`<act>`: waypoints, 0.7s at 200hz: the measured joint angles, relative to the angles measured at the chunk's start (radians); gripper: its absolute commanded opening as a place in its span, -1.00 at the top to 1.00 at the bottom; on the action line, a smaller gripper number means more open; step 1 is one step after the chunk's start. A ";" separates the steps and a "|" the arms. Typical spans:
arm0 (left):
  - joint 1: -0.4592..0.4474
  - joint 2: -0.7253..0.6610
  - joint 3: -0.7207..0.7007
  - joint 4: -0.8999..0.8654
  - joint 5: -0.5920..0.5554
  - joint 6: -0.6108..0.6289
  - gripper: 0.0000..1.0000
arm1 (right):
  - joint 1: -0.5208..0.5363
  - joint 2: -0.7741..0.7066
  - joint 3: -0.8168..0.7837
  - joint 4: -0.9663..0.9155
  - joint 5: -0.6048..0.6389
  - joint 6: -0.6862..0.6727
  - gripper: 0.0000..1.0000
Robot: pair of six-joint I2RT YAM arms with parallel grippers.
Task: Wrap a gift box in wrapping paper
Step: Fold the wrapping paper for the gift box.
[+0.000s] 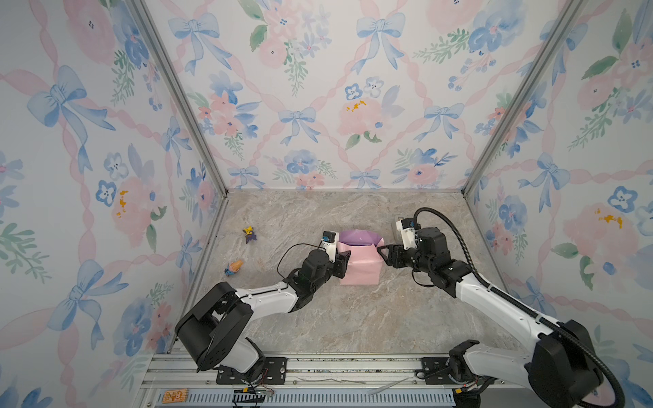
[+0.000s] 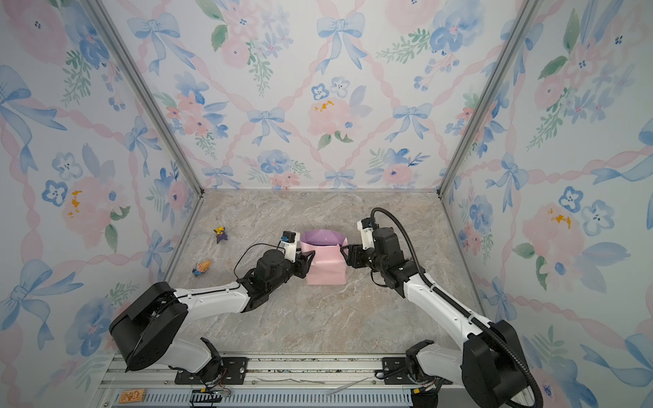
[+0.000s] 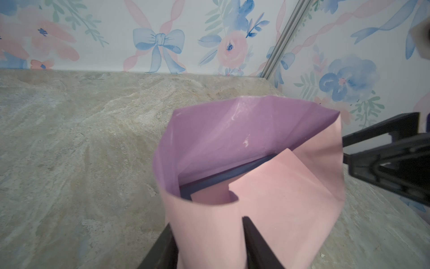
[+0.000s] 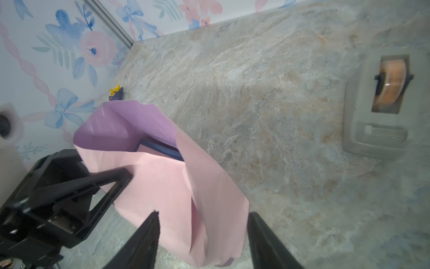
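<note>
Walls (image 1: 318, 88): floral wallpaper with bows, matte, held by aluminium corner posts.
Table (image 1: 318, 318): flat slab with a beige-grey marble look, slightly mottled.
Left arm (image 1: 265, 300) and right arm (image 1: 494, 303): white shells with black joints, reaching in from 7 and 5 o'clock to meet at mid-table.

Wrapping paper (image 1: 360, 265) sits roughly at table centre. It is a thin creased sheet, pale pink outside and lilac inside, folded into a boxy sleeve. The long axis runs up and down. The mouth is open and points up, with the lilac back wall standing up, soft and buckled. The 6 o'clock side is a tall upright pink wall.

Gift box (image 3: 204, 184) is inside the sleeve. Only a navy matte cardboard edge shows, straight and sharp-cornered. A pink flap is folded over its top. It also shows in the right wrist view (image 4: 160, 148).

Tape dispenser (image 4: 356, 130): grey-beige moulded plastic with rounded corners and an amber tape roll in its slot. It is at 2 o'clock from the parcel, apart from it, well in from the right wall.

Left gripper (image 1: 347, 255) is at the parcel's 9 o'clock side. The black fingers (image 3: 253, 242) stand at a middling gap, straddling a pink fold that fills the space between them.

Right gripper (image 1: 381, 249) is at the parcel's 2–3 o'clock corner. The jaws are spread wide, straddling loose pink end paper. I can't tell whether either finger presses it.

Two small toy figures are out at 9–10 o'clock by the left wall, well apart from the parcel: a yellow-purple one (image 1: 249, 234) and an orange-blue one (image 1: 234, 267).
</note>
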 measured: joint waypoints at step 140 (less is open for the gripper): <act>-0.016 -0.010 0.000 -0.019 -0.113 -0.018 0.23 | 0.072 0.139 0.049 0.048 0.122 -0.005 0.54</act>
